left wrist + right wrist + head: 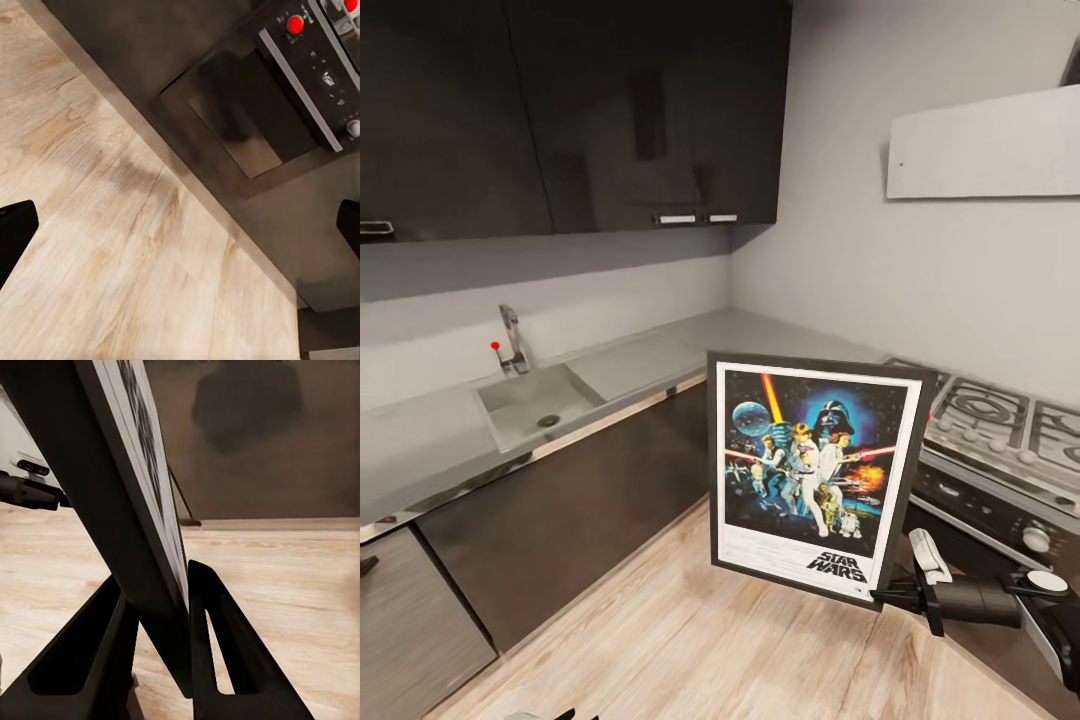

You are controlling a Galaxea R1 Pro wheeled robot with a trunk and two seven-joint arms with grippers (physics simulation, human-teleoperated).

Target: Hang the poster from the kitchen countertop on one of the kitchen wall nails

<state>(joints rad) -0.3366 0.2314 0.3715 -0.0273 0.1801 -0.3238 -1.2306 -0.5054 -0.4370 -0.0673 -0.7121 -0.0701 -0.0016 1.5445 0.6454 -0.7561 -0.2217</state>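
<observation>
The Star Wars poster [815,475] hangs upright in the air over the wooden floor, in front of the counter's corner. My right gripper [895,597] is shut on its lower right corner. In the right wrist view the two dark fingers [217,652] pinch the poster [112,487] edge-on. The grey kitchen countertop [650,360] runs along the back wall with its square sink [530,405]. My left gripper [180,232] is open, low over the floor, nothing between its fingertips [15,232]. I cannot make out any nail on the pale wall [860,250].
A steel gas hob [1000,420] with an oven [255,112] below stands at the right. Dark upper cabinets [560,110] hang over the sink, and a white hood [985,145] juts from the right wall. A tap [512,340] stands behind the sink. Wooden floor [690,640] lies below.
</observation>
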